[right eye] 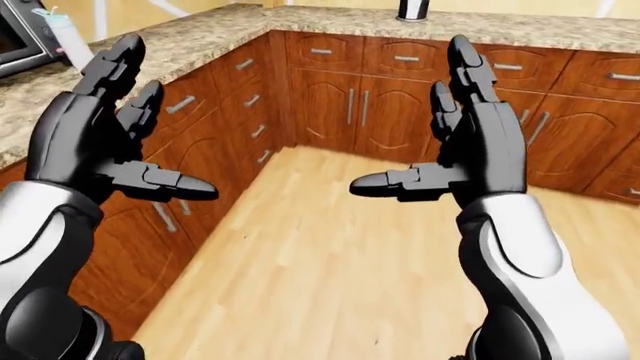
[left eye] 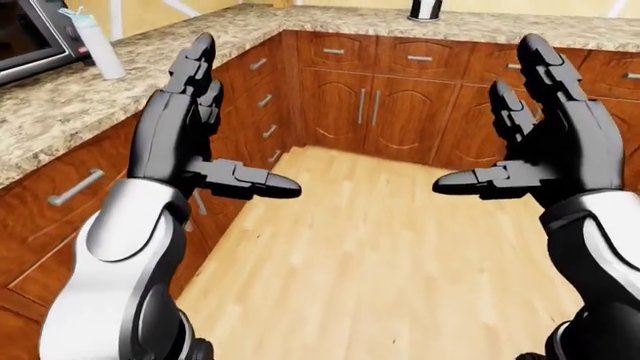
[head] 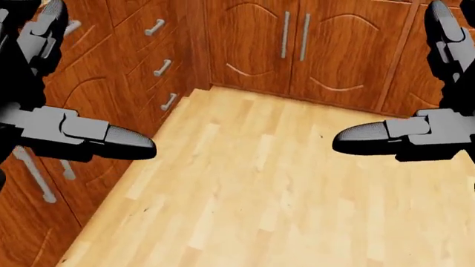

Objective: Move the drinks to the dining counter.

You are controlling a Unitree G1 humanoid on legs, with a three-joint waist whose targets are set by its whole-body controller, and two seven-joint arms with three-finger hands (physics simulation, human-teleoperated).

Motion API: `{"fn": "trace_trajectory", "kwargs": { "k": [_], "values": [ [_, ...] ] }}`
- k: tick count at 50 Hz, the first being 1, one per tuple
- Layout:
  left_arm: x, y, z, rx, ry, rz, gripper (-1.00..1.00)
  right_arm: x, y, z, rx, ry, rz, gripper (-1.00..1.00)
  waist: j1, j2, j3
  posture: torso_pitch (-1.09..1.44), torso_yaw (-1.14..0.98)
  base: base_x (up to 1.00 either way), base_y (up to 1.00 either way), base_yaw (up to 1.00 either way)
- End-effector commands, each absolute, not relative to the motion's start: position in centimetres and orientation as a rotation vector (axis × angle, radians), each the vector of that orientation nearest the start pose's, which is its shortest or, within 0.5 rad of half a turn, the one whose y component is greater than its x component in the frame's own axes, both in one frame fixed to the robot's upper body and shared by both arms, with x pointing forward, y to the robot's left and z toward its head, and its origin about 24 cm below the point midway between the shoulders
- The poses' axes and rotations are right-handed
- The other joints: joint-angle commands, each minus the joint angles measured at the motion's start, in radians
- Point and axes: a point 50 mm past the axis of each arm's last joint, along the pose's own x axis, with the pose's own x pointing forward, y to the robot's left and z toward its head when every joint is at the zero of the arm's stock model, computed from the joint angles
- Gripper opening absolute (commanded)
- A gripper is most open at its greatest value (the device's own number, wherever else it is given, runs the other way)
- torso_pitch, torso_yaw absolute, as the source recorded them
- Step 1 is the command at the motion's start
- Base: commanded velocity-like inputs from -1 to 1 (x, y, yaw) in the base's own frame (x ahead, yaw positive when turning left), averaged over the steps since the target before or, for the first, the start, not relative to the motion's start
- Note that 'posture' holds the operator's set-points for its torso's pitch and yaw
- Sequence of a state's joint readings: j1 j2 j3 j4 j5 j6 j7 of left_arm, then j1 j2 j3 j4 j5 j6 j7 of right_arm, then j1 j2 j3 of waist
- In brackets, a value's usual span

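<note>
I see one drink (left eye: 98, 49) far up past my left hand (left eye: 185, 127), on the stone counter (left eye: 120, 86).
A dark cup (left eye: 425, 9) stands up above my right hand (left eye: 560, 139); both hands are wide open, holding nothing, over the wood floor (left eye: 370, 255).

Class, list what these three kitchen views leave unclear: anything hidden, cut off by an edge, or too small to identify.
1. Microwave: cut by the left-eye view's left and top edges.
2. Dark container on the granite counter: its top is cropped by the top edge, so its type is unclear.
3. White bottle: too small to read a label.
4. Left robot hand and right robot hand: head view crops the fingers.
</note>
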State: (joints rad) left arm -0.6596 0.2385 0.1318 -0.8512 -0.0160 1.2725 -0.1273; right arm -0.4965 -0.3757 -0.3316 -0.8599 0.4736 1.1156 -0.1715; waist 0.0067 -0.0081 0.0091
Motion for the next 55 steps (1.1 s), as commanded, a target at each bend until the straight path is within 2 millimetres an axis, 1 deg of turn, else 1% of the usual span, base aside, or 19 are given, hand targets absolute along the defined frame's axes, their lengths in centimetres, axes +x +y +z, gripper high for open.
{"fn": "trace_trajectory", "kwargs": {
  "k": [1,2,5,6,7,8,11,13,15,17,26,30,31,35,38,41,42,46,55],
  "values": [
    [24.61,15.74,27.44,0.192,-0.283,-0.056,1.0,23.18,-18.74,26.54,-0.093,-0.336,-0.014,1.0,0.003,0.0,-0.013,0.0,0.0,1.0,0.0,0.0],
    [24.56,15.72,27.48,0.193,-0.283,-0.056,1.0,23.23,-18.73,26.51,-0.096,-0.336,-0.013,1.0,0.007,0.026,-0.017,0.0,0.0,1.0,0.0,0.0],
    [24.59,15.75,27.59,0.19,-0.284,-0.055,1.0,23.33,-18.76,26.53,-0.108,-0.335,-0.017,1.0,0.011,0.04,0.066,0.0,0.0,1.0,0.01,0.0],
    [24.51,15.75,27.65,0.188,-0.284,-0.056,1.0,23.39,-18.9,26.51,-0.12,-0.331,-0.035,1.0,0.026,0.047,0.03,0.0,0.0,1.0,0.1,0.0],
    [24.5,15.79,27.63,0.186,-0.284,-0.056,1.0,23.34,-18.91,26.54,-0.115,-0.328,-0.037,1.0,0.026,0.056,0.028,0.0,0.0,0.86,0.51,0.0],
    [24.51,15.84,27.63,0.185,-0.285,-0.055,1.0,23.29,-18.93,26.53,-0.107,-0.325,-0.039,1.0,0.064,0.021,0.04,0.0,0.0,0.5,0.0,0.97],
    [24.47,15.93,27.61,0.184,-0.285,-0.053,1.0,23.26,-18.74,26.59,-0.057,-0.321,-0.024,1.0,0.027,0.026,0.003,0.0,0.0,0.16,0.0,1.0],
    [24.47,16.01,27.63,0.184,-0.285,-0.052,1.0,23.24,-18.57,26.63,-0.047,-0.319,-0.016,1.0,0.012,-0.006,0.018,0.0,0.0,0.01,0.0,1.0],
    [24.33,16.13,27.79,0.182,-0.287,-0.05,1.0,23.21,-18.53,26.71,-0.044,-0.321,-0.014,1.0,-0.002,-0.109,0.024,0.0,0.0,0.0,0.0,1.0],
    [24.3,16.18,27.86,0.181,-0.287,-0.049,1.0,23.24,-18.5,26.77,-0.044,-0.321,-0.012,1.0,-0.014,-0.061,0.037,0.0,0.0,0.0,0.0,1.0],
    [24.32,16.08,28.01,0.182,-0.288,-0.05,1.0,23.19,-18.4,27.09,-0.047,-0.324,-0.007,1.0,0.008,-0.002,0.03,0.0,0.0,0.0,0.0,1.0],
    [24.35,16.0,27.91,0.183,-0.288,-0.053,1.0,23.17,-18.5,27.0,-0.041,-0.324,-0.006,1.0,0.031,0.099,-0.015,0.0,0.0,0.0,0.0,1.0],
    [24.34,16.0,27.91,0.183,-0.288,-0.053,1.0,23.15,-18.51,27.03,-0.042,-0.324,-0.007,1.0,0.032,0.072,0.017,0.0,0.0,0.0,0.0,1.0],
    [24.31,15.89,27.93,0.182,-0.289,-0.054,1.0,23.09,-18.57,27.11,-0.04,-0.324,-0.008,1.0,0.05,0.014,0.0,0.0,0.0,0.0,0.0,1.0],
    [24.31,15.88,27.88,0.181,-0.289,-0.055,1.0,23.08,-18.64,27.06,-0.038,-0.324,-0.01,1.0,0.037,-0.03,0.026,0.0,0.0,0.0,0.0,1.0],
    [24.31,15.8,27.79,0.18,-0.288,-0.057,1.0,23.07,-18.77,27.02,-0.037,-0.324,-0.012,1.0,0.008,-0.133,0.011,0.0,0.0,0.0,0.0,1.0],
    [24.31,15.81,27.77,0.18,-0.289,-0.056,1.0,23.02,-18.8,27.09,-0.037,-0.325,-0.013,1.0,0.011,-0.074,0.03,0.0,0.0,0.0,0.0,1.0],
    [24.31,15.81,27.77,0.18,-0.289,-0.056,1.0,23.01,-18.8,27.1,-0.037,-0.325,-0.013,1.0,0.022,-0.08,0.009,0.0,0.0,0.0,0.0,1.0],
    [24.36,15.99,27.69,0.178,-0.287,-0.052,1.0,23.03,-18.64,27.06,-0.036,-0.322,-0.011,1.0,0.013,0.03,0.02,0.0,0.0,0.0,0.0,1.0]
  ]
}}
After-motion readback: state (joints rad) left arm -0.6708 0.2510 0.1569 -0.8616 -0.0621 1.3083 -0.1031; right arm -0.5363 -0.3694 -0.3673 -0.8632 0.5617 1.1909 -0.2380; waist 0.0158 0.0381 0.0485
